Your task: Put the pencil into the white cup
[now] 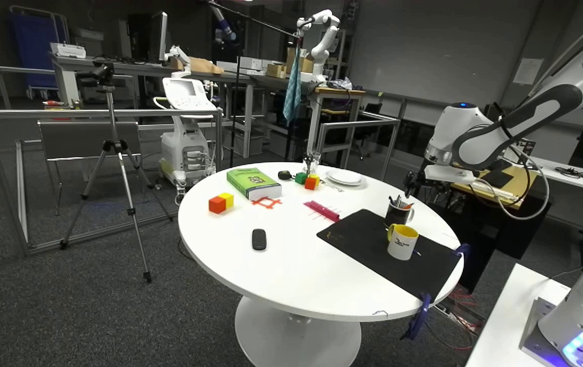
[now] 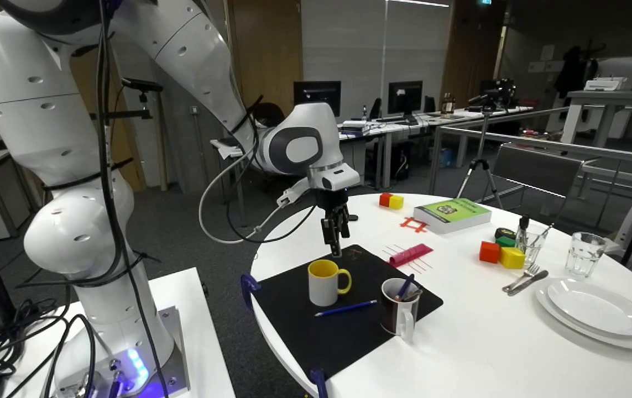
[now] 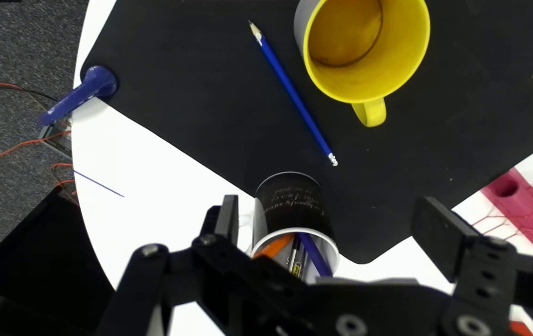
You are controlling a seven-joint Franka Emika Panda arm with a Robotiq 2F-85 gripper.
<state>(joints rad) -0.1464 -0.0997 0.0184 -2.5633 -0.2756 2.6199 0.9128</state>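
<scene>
The white cup with a yellow inside and yellow handle stands upright on the black mat, in both exterior views (image 1: 402, 245) (image 2: 323, 286) and in the wrist view (image 3: 387, 70). The blue pencil lies flat on the mat beside the cup, in an exterior view (image 2: 345, 308) and the wrist view (image 3: 292, 93); elsewhere only its end (image 1: 416, 252) shows behind the cup. The cup's visible inside is empty. My gripper (image 3: 327, 221) is open and empty, pointing down well above the table; it shows in both exterior views (image 1: 409, 184) (image 2: 335, 235).
A black mug (image 3: 289, 205) holding pens stands near the mat's edge, below my jaws in the wrist view. Blue clamps (image 2: 248, 288) hold the mat (image 2: 293, 326). A pink holder (image 2: 409, 255), green book (image 2: 451, 213), colored cubes (image 2: 490, 252), glasses (image 2: 584, 254) and plates (image 2: 597, 307) are further off.
</scene>
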